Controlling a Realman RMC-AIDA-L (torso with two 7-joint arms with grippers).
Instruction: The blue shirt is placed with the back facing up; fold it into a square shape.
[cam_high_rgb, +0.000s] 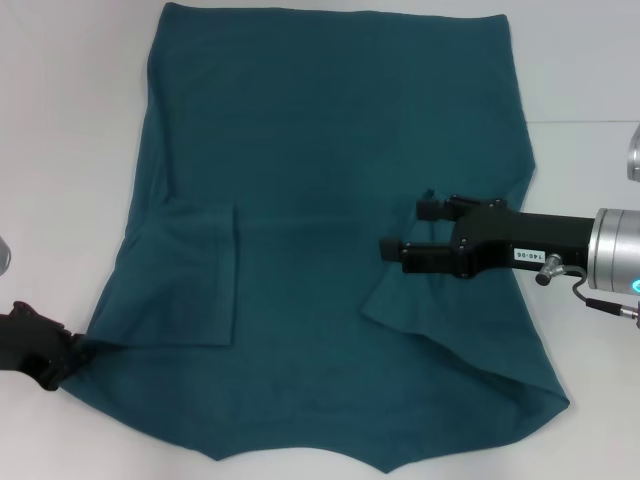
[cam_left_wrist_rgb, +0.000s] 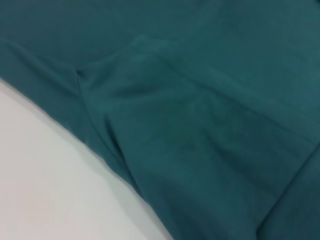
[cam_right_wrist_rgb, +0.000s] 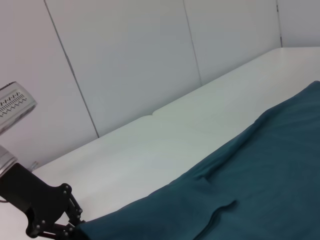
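The blue shirt (cam_high_rgb: 330, 150) lies spread on the white table, plain side up, with its left sleeve (cam_high_rgb: 195, 260) folded inward and a flap (cam_high_rgb: 400, 300) turned in on the right. My left gripper (cam_high_rgb: 68, 352) is at the shirt's lower left edge, closing on the cloth, which draws to a point there. The right wrist view shows that same left gripper (cam_right_wrist_rgb: 75, 225) at the hem of the shirt (cam_right_wrist_rgb: 270, 170). My right gripper (cam_high_rgb: 408, 228) hovers over the shirt's right half, open and holding nothing. The left wrist view shows only creased shirt fabric (cam_left_wrist_rgb: 200, 100) and table.
Bare white table (cam_high_rgb: 60, 150) surrounds the shirt on the left and right. Pale wall panels (cam_right_wrist_rgb: 125, 60) rise behind the table's far edge (cam_right_wrist_rgb: 150, 114). A silver part (cam_high_rgb: 632, 150) shows at the right border.
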